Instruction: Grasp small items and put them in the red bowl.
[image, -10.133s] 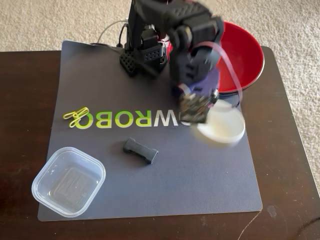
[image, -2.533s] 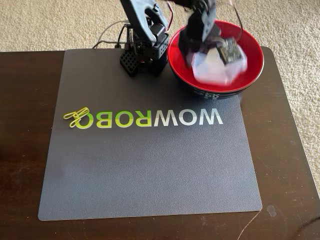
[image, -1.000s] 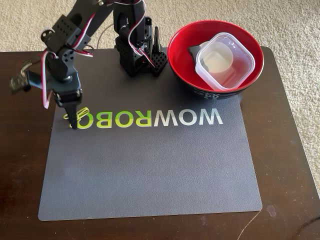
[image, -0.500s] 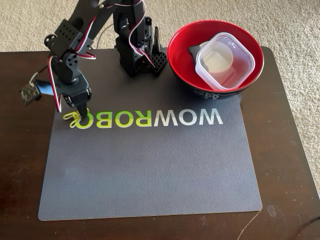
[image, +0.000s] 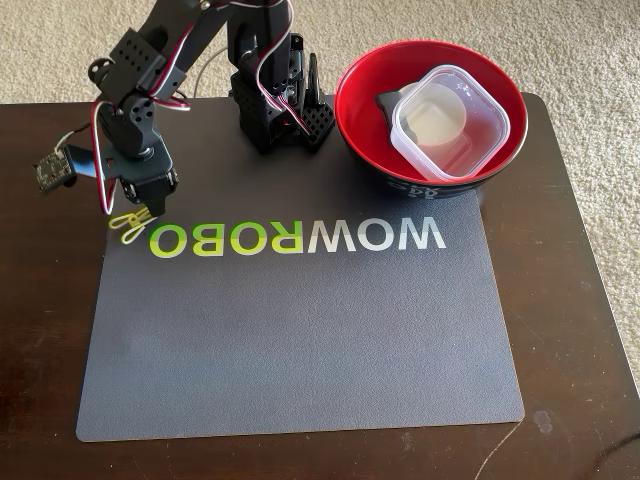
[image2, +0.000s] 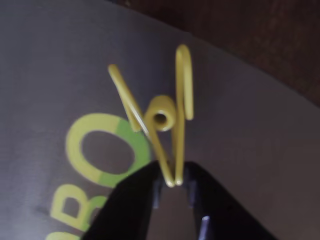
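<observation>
The yellow wire clip is held in my gripper above the grey mat (image: 300, 340) at its top left corner, also in the fixed view (image: 130, 226). My gripper (image2: 174, 187) comes in from the bottom of the wrist view and its black fingertips (image2: 150, 186) are closed around the clip's near end. In the fixed view the gripper (image: 135, 212) points down with the clip. The red bowl (image: 365, 75) stands at the top right. Inside it lie the clear square plastic container (image: 450, 120), the small white round dish (image: 432, 122) under it, and the black plastic piece (image: 385, 105).
The arm's base (image: 280, 100) stands at the back, left of the bowl. The mat carries an upside-down WOWROBO print (image: 300, 238). The dark wooden table (image: 570, 300) ends near the mat's top and right edges, with carpet beyond.
</observation>
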